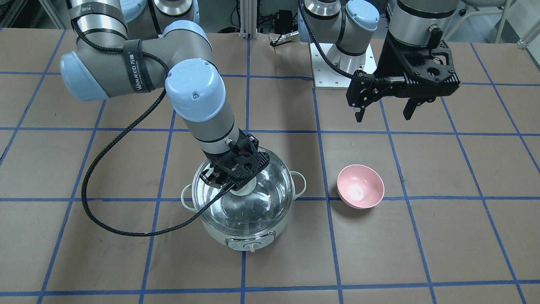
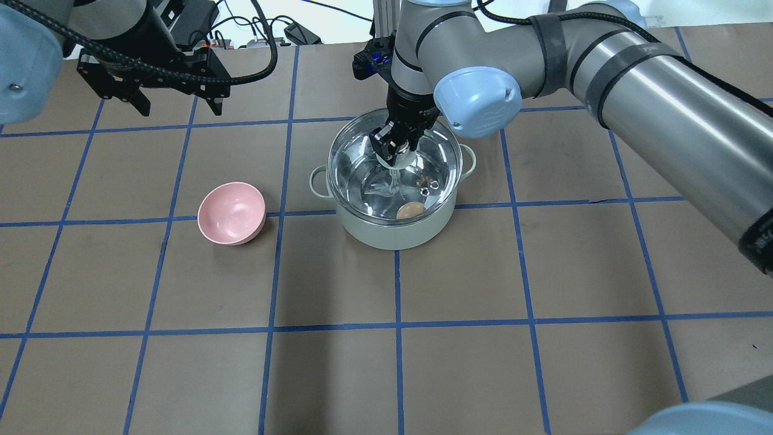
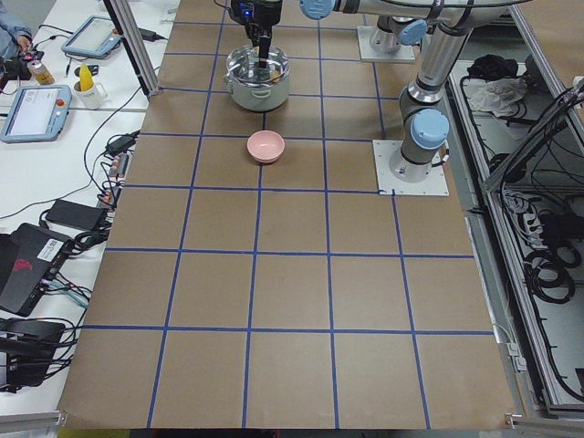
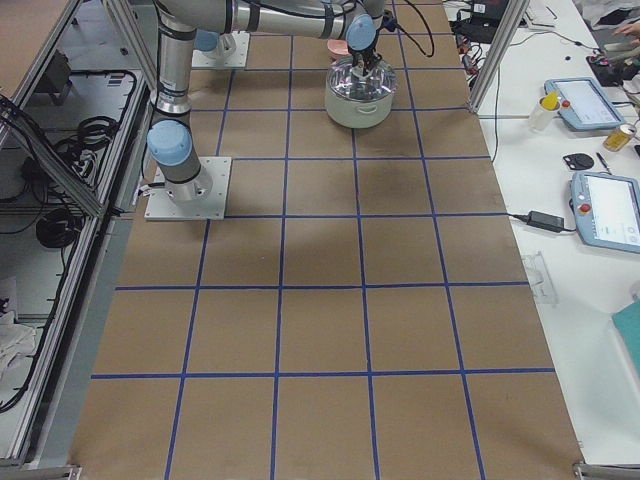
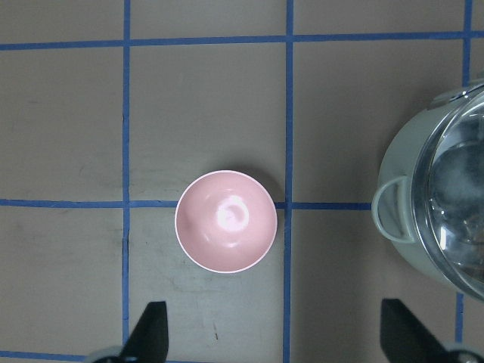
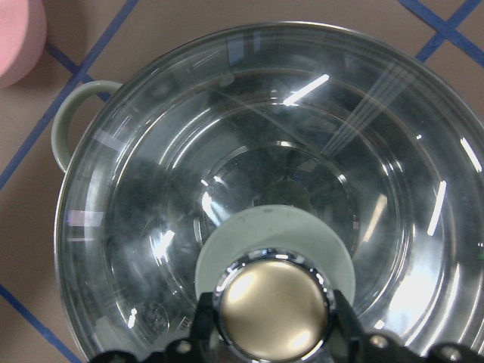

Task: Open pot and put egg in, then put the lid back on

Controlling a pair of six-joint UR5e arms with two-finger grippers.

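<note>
Beside the far-left edge of the overhead view, the left gripper (image 2: 180, 106) hangs above the table (image 2: 543, 272), its fingers spread wide with nothing between them. Beneath it and slightly forward of its fingertips sits the pink bowl (image 2: 231, 212), with nothing in it. Further right stands the pot (image 2: 392, 232), well apart from the left gripper and directly under the right one. The egg (image 2: 410, 209) lies on the steel floor of the pot, below the right gripper and off its axis toward the robot-side wall. The lid (image 6: 249, 136) covers the pot mouth, its glass rim lined up with the pot rim all round in the right wrist view. The right gripper (image 2: 397, 148) points straight down at the lid's centre, its fingers closed against both sides of the beige knob (image 6: 272, 306).

Step in hand, as judged: the last one, returning the lid, since the egg is already inside. Whether the rim is fully seated or held a touch above the pot cannot be settled from these angles. The next move calls for lowering until the lid bears on the rim, then parting the fingers and rising straight up, so the knob is not dragged sideways.
</note>
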